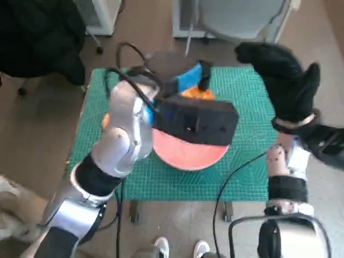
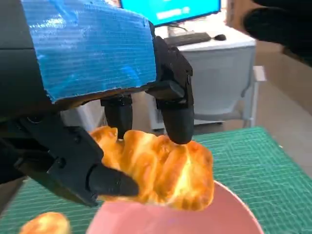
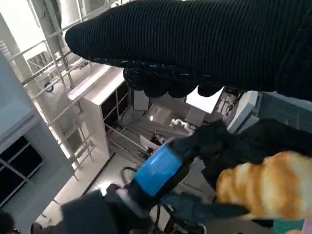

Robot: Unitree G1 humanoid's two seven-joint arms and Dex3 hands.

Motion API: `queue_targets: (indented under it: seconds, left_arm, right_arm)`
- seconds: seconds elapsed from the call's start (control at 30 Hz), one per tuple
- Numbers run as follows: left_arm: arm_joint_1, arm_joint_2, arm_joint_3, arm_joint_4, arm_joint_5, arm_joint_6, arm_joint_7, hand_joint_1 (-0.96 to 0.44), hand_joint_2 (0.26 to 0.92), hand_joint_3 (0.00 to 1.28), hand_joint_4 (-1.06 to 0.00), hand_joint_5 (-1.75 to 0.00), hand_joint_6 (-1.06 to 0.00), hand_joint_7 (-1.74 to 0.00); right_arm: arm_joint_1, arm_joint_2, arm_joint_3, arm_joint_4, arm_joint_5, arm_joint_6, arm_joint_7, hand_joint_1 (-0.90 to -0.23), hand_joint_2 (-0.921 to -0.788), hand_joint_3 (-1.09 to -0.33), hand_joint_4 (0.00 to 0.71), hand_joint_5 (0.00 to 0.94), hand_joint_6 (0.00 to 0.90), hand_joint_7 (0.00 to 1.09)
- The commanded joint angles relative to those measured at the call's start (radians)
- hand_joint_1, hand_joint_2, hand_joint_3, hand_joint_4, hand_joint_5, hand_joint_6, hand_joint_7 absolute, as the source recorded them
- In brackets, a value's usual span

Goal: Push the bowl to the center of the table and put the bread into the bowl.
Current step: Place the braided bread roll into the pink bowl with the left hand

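Pinching the bread (image 2: 161, 170) between black fingers (image 2: 178, 122), left hand (image 2: 92, 53) at centre frame, just above the pink bowl (image 1: 185, 153) mid-table. Farther right, raised off the green mat (image 1: 247, 102), right hand (image 1: 287, 80), fingers together, holding nothing.

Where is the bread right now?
In the left wrist view, the bread is held in the left hand, just above the pink bowl on the green mat.

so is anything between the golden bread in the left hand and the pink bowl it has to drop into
Nothing visible is in the way. The left hand holds the golden-brown bread roll just above the round pink bowl on the green cutting mat, with only open air beneath it. The gloved right hand is raised off to the side.
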Motion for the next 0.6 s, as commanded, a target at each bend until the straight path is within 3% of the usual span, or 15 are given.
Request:
queue_targets:
  seconds: [0.03, 0.1, 0.2, 0.37, 0.6]
  left_arm:
    - [-0.068, -0.027, -0.034, 0.087, 0.002, -0.005, -0.003, 0.18, 0.793, 0.59, -0.36, -1.62, -0.34, -1.02]
    - [-0.078, -0.032, -0.042, 0.106, 0.002, -0.003, -0.006, 0.30, 0.677, 0.80, -0.38, -1.69, -0.40, -0.55]
    - [-0.083, -0.031, -0.045, 0.113, -0.003, -0.003, -0.003, 0.36, 0.623, 0.89, -0.40, -1.72, -0.44, -0.32]
    - [-0.091, -0.061, -0.060, 0.169, -0.006, 0.035, -0.010, 0.38, 0.607, 0.90, -0.42, -1.70, -0.39, -0.17]
    - [-0.086, -0.064, -0.061, 0.178, -0.021, 0.048, 0.003, 0.39, 0.602, 0.90, -0.43, -1.69, -0.37, -0.13]
  right_arm:
    - [0.037, -0.005, 0.010, -0.016, -0.020, 0.013, -0.024, -0.693, -0.921, -0.889, 0.261, 0.000, 0.316, 0.00]
    - [0.039, -0.006, 0.013, -0.019, -0.020, 0.014, -0.029, -0.694, -0.921, -0.890, 0.260, 0.000, 0.315, 0.00]
    - [0.041, -0.006, 0.016, -0.023, -0.019, 0.016, -0.033, -0.694, -0.921, -0.891, 0.259, 0.000, 0.315, 0.00]
    - [0.049, -0.007, 0.021, -0.027, -0.024, 0.010, -0.043, -0.697, -0.921, -0.892, 0.253, 0.000, 0.311, 0.00]
    - [0.051, -0.009, 0.026, -0.032, -0.024, 0.012, -0.051, -0.698, -0.921, -0.893, 0.249, 0.000, 0.308, 0.00]
